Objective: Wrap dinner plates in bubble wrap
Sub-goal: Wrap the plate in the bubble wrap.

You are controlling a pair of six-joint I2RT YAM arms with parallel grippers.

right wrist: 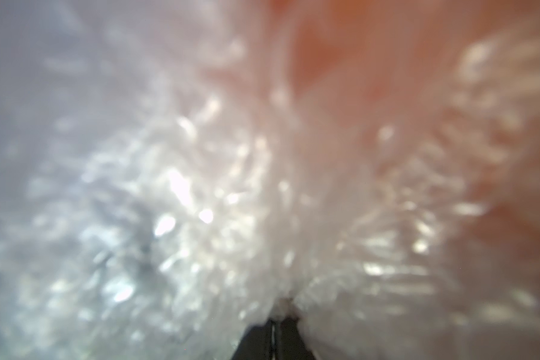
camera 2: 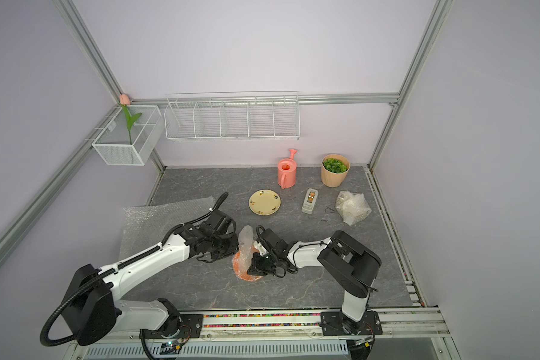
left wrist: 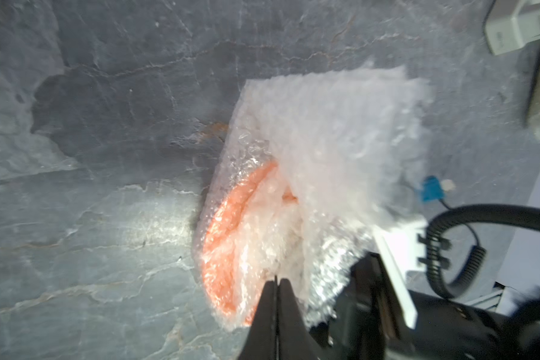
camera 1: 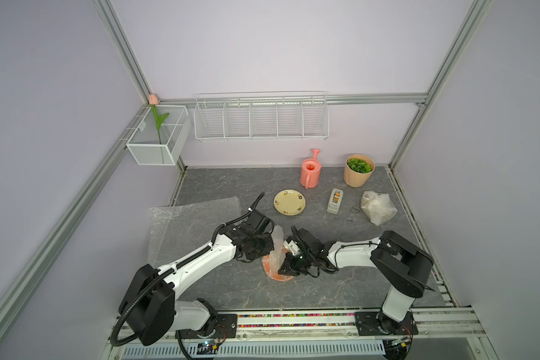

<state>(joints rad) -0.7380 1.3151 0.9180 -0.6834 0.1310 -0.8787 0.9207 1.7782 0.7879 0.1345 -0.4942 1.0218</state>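
Note:
An orange dinner plate lies near the table's middle, partly covered by crumpled bubble wrap that stands up over it. My left gripper is shut, its tips empty in the air above the wrapped plate. On the plate's right side, my right gripper is shut on a fold of the same wrap. In both top views the wrists hide the fingertips. A pale yellow plate with small dark motifs lies bare farther back.
A flat bubble wrap sheet lies at the left under my left arm. At the back right are a tape dispenser, a bubble-wrapped bundle, a pink watering can and a potted plant. Wire baskets hang on the wall.

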